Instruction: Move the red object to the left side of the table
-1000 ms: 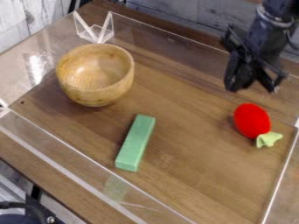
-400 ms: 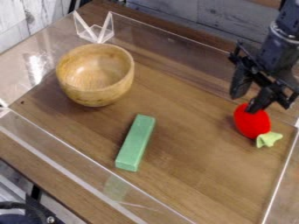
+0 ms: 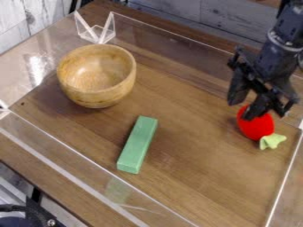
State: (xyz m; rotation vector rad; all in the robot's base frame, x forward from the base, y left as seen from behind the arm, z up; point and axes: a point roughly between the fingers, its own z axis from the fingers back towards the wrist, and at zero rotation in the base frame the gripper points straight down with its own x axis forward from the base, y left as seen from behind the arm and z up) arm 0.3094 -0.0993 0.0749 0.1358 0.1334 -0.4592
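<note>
Nearest the camera runs the low clear plastic wall (image 3: pixel 71 168) that edges my table (image 3: pixel 190 111), a brown wood-grain top with darker plank lines. Just inside that wall the long green block (image 3: pixel 137 144) lies flat on the wood, its length running diagonally away from the front edge, touching nothing else. Farther back on the camera's left the wooden bowl (image 3: pixel 96 74) sits upright with its hollow showing, well apart from the block. On the camera's right, near the side wall, the red object (image 3: pixel 256 125) rests on the tabletop, a small rounded strawberry with its light green leafy cap pointing toward the lower right corner of the view. My gripper (image 3: pixel 261 96) hangs directly above it, pointing almost straight down, its dark fingers spread apart so that they straddle the top of the strawberry; the jaws stand wide and are not clenched on anything. From this angle I cannot quite tell whether a fingertip already touches the red skin or sits just beside it, since the black fingers overlap its upper edge. Behind the bowl, at the far left corner of the wall, a small clear pointed plastic piece (image 3: pixel 95 28) stands upright
</note>
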